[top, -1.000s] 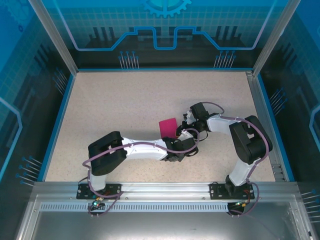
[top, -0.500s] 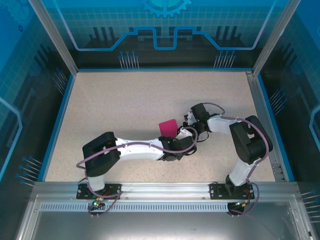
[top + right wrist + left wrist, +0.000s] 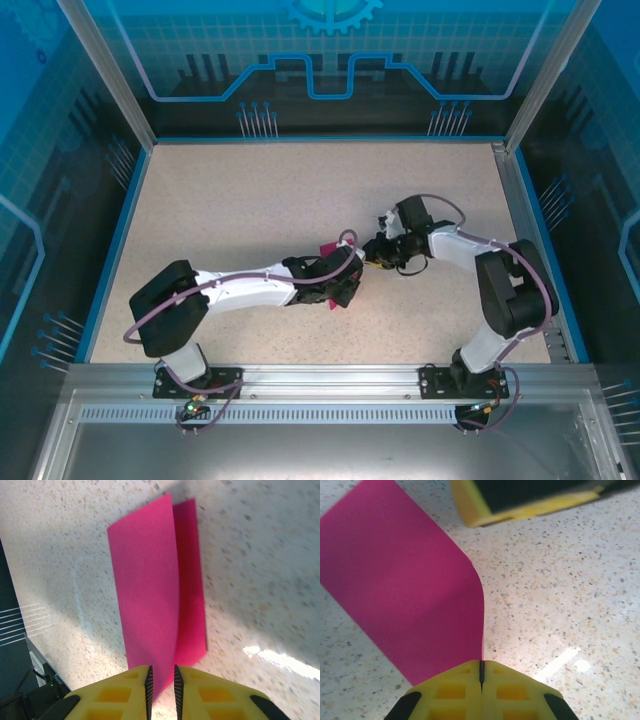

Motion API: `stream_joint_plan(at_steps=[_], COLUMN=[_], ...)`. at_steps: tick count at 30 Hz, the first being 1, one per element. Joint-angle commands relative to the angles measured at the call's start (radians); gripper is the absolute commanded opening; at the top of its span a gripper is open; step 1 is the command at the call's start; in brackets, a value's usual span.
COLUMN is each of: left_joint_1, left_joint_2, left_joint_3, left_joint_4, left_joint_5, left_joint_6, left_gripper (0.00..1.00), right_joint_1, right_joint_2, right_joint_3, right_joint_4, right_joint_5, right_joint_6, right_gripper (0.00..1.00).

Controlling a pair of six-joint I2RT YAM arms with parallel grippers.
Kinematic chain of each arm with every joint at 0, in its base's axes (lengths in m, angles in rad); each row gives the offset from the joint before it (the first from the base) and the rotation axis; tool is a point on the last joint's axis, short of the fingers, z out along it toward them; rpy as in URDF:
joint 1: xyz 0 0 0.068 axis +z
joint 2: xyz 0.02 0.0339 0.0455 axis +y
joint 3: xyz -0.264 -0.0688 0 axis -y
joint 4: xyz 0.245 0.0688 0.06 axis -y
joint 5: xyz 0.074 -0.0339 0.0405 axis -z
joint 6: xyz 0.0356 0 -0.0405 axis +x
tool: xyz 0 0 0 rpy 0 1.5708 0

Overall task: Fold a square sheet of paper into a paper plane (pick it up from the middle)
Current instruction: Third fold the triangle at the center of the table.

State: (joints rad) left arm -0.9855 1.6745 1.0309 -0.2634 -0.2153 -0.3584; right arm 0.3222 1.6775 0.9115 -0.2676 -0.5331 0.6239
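The magenta sheet of paper [image 3: 405,590] is bent over on itself in a loose curve and has no dart shape. My left gripper [image 3: 481,662] is shut on its lower edge, the yellow jaws pressed together with the sheet between them. From the right wrist, the paper [image 3: 150,590] shows as two overlapping layers standing off the table. My right gripper [image 3: 162,672] has its jaws a narrow gap apart, and the fold's corner reaches into that gap. From above, both grippers meet mid-table, the left gripper [image 3: 340,290] just left of the right gripper [image 3: 375,252]. A sliver of paper [image 3: 325,247] peeks out.
The speckled beige table [image 3: 250,200] is bounded by a blue rim and aluminium frame posts [image 3: 105,75]. A yellow finger of the right gripper [image 3: 520,502] hangs close above the paper in the left wrist view.
The left gripper closed on the paper, and its arm swung so the shoulder link sits further left. The upright pink flap is now mostly covered by the left wrist. The right jaws parted slightly.
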Motion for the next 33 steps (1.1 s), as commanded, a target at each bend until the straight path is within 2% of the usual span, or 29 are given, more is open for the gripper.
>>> stream_joint_plan(at_steps=[1, 12, 17, 26, 33], left_joint_1=[0.021, 0.085, 0.105, 0.155, 0.203], left_joint_2=[-0.01, -0.039, -0.036, -0.045, -0.039], left_joint_3=[-0.016, -0.062, -0.069, -0.083, -0.1], left_joint_4=[0.019, 0.001, 0.006, 0.012, 0.024], left_joint_5=[0.125, 0.23, 0.265, 0.305, 0.323], left_joint_6=[0.022, 0.051, 0.054, 0.051, 0.024], left_gripper=[0.0, 0.0, 0.0, 0.0, 0.0], right_joint_1=[0.032, 0.089, 0.106, 0.12, 0.129], right_joint_2=[0.054, 0.225, 0.299, 0.343, 0.35], right_joint_3=[0.068, 0.247, 0.296, 0.297, 0.281], right_joint_4=[-0.002, -0.091, -0.135, -0.189, -0.191], right_joint_5=[-0.023, -0.03, 0.025, 0.121, 0.145], right_joint_6=[-0.023, -0.102, -0.136, -0.191, -0.194], right_gripper=[0.2, 0.19, 0.19, 0.19, 0.2])
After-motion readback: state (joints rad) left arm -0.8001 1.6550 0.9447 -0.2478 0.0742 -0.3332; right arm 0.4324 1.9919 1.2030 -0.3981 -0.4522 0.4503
